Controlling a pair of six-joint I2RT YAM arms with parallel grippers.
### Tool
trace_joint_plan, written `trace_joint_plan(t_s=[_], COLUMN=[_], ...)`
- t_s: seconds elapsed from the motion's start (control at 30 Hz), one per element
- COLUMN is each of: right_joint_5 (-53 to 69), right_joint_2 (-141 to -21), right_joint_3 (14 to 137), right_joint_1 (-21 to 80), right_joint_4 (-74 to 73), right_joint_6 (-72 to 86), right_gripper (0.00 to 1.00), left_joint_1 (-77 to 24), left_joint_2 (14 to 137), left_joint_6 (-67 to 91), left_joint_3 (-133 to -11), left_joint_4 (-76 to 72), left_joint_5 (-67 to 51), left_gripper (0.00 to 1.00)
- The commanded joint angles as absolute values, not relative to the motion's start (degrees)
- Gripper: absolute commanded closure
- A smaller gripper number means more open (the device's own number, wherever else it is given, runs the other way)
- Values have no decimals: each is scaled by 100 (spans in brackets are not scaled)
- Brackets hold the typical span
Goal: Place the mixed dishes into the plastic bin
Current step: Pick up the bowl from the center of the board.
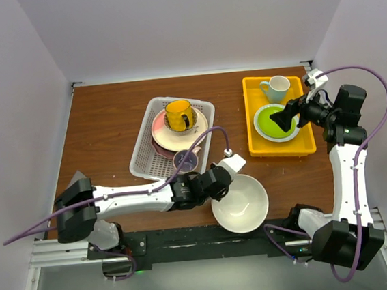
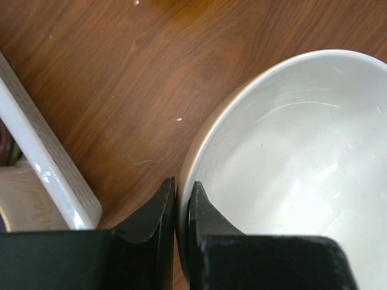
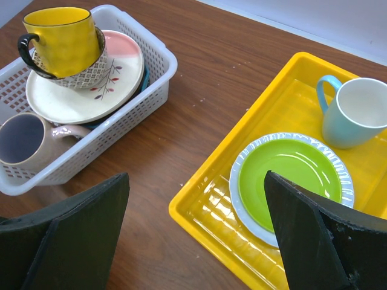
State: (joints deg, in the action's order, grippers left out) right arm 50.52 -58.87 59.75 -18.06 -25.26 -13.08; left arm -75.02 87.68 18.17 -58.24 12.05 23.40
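The large cream bowl (image 1: 240,203) (image 2: 290,169) is held up near the table's front edge. My left gripper (image 1: 219,187) (image 2: 181,187) is shut on its left rim, one finger inside and one outside. The white plastic bin (image 1: 139,150) (image 3: 163,57) lies just beyond it. In it a yellow mug (image 1: 179,114) (image 3: 63,39) sits in a small patterned bowl (image 3: 91,72) on a pink-and-cream plate (image 1: 196,134) (image 3: 103,96), and a beige mug (image 1: 185,161) (image 3: 27,142) lies in the near corner. My right gripper (image 1: 288,119) (image 3: 196,178) hangs open and empty above the yellow tray.
A yellow tray (image 1: 310,149) (image 3: 205,205) at the right holds a green plate with a pale blue rim (image 1: 273,120) (image 3: 290,175) and a light blue mug (image 1: 277,87) (image 3: 357,112). The bin's near rim (image 2: 42,163) is close to the left of my left gripper.
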Motion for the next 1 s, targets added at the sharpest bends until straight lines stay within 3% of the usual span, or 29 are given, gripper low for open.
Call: trace_joint_plan(t_s=[0.0,0.97], right_joint_5=[5142,5142], right_joint_2=[-5880,-5889], right_joint_3=[5977,5976], right_joint_1=[-1837,-1837], right_joint_4=[-2435,-2417], right_joint_6=[-1362,-1354], right_gripper=[3,3], left_joint_1=[-7506,-6531], left_joint_2=[7911,6328], left_joint_6=[1460,369], left_joint_3=[-6073,-6337], left_joint_4=[-272,562], left_joint_5=[2188,2021], left_gripper=[100,100])
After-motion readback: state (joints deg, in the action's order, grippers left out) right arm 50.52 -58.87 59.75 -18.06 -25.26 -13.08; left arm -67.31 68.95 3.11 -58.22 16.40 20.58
